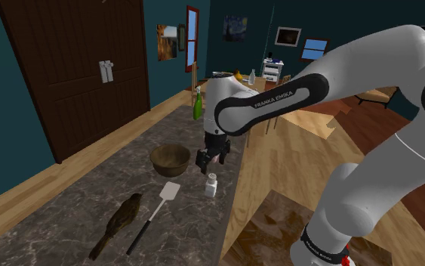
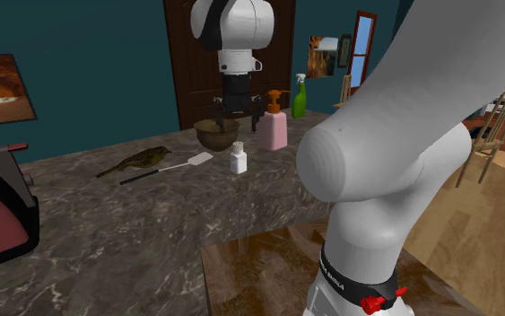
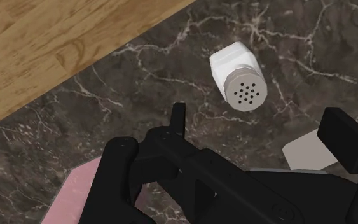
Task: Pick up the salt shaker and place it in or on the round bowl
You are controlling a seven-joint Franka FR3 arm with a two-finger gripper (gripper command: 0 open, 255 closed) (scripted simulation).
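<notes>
Starting up close with the big white robot arm (image 1: 369, 113), bending over a dark marble worktop (image 1: 60, 227). Holding an all-black two-finger claw (image 1: 211, 164) up in the air over that worktop, spreading both fingers wide apart and gripping nothing.

Seeing the small white salt shaker with little holes in its top (image 1: 211, 185) standing upright on the worktop, just below the claw and not touching it. Seeing the round brown bowl (image 1: 170, 159) sitting near the shaker, on the shoulder view's left of the claw.

Spotting a pink soap bottle with an orange pump (image 2: 274, 126) standing just beside the bowl. Spotting a white spatula with a black handle (image 1: 158, 211) lying next to a brown toy bird (image 1: 120, 223), closer to the shoulder camera. Spotting a green spray bottle (image 1: 198, 102) standing at the worktop's far end.
</notes>
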